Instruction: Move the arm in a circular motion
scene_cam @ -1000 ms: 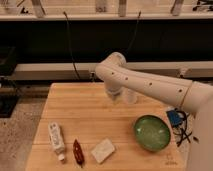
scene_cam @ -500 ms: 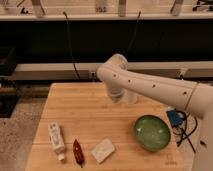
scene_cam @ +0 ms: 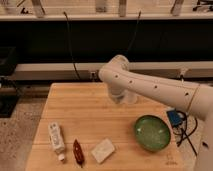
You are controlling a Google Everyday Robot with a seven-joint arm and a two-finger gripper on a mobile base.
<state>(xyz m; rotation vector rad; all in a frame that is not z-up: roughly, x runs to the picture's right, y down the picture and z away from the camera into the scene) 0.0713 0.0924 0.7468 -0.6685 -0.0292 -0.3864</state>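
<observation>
The arm (scene_cam: 150, 86) is a thick glossy white tube with small dark dots. It reaches in from the right edge to a rounded elbow (scene_cam: 116, 70) above the back middle of the wooden table (scene_cam: 85, 112). From the elbow a short segment drops toward the tabletop. The gripper is at the lower end of that segment, well above the table. It is hidden behind the arm, is shut, and I see nothing held in it.
A small pale cup (scene_cam: 131, 98) stands right beside the arm's lower end. A green bowl (scene_cam: 152, 132) sits at the front right. A white bottle (scene_cam: 56, 138), a reddish-brown item (scene_cam: 78, 151) and a white packet (scene_cam: 102, 150) lie along the front. A blue object (scene_cam: 175, 118) with cables hangs off the right edge.
The arm's elbow and lower segment have drifted slightly to the right. The objects on the table have not moved.
</observation>
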